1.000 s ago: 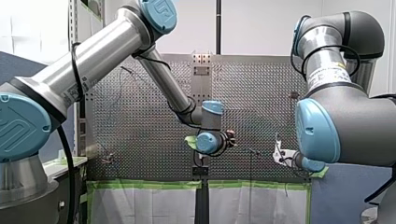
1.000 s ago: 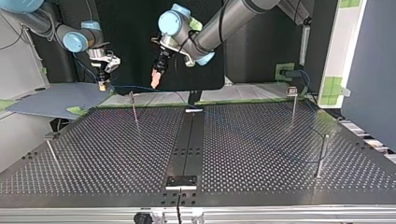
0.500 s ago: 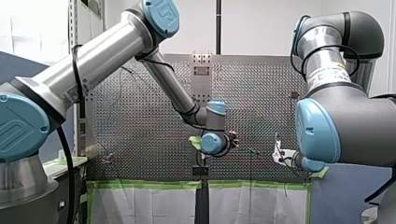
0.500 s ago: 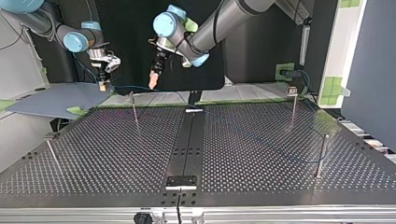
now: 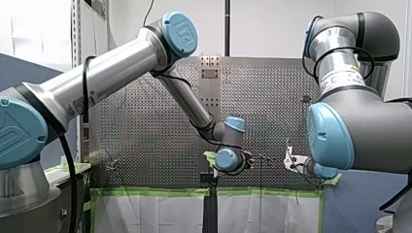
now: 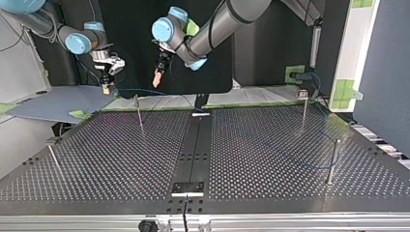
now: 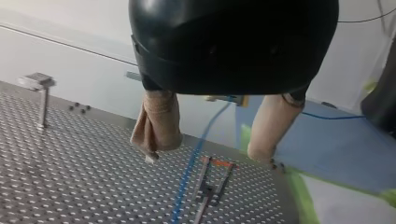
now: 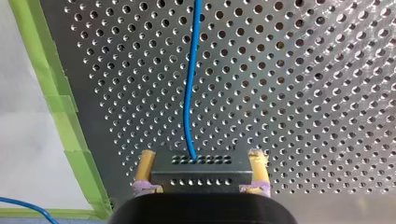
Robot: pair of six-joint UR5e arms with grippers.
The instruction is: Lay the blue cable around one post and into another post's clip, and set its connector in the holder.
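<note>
From the top view, you find my right tool (image 6: 106, 87) left of the thin post (image 6: 139, 112) and higher, clenched on the black connector (image 8: 201, 173); the blue cable (image 8: 189, 93) leaves the connector and passes near that post over the table (image 6: 270, 154); right of the post, my left tool (image 6: 155, 78) hangs released, its beige pads (image 7: 158, 123) apart, with the cable beneath.

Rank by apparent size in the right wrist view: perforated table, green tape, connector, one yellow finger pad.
1. perforated table, by far largest.
2-3. green tape and connector: look about alike, so unranked; connector sits nearer the camera.
4. yellow finger pad, smallest.
</note>
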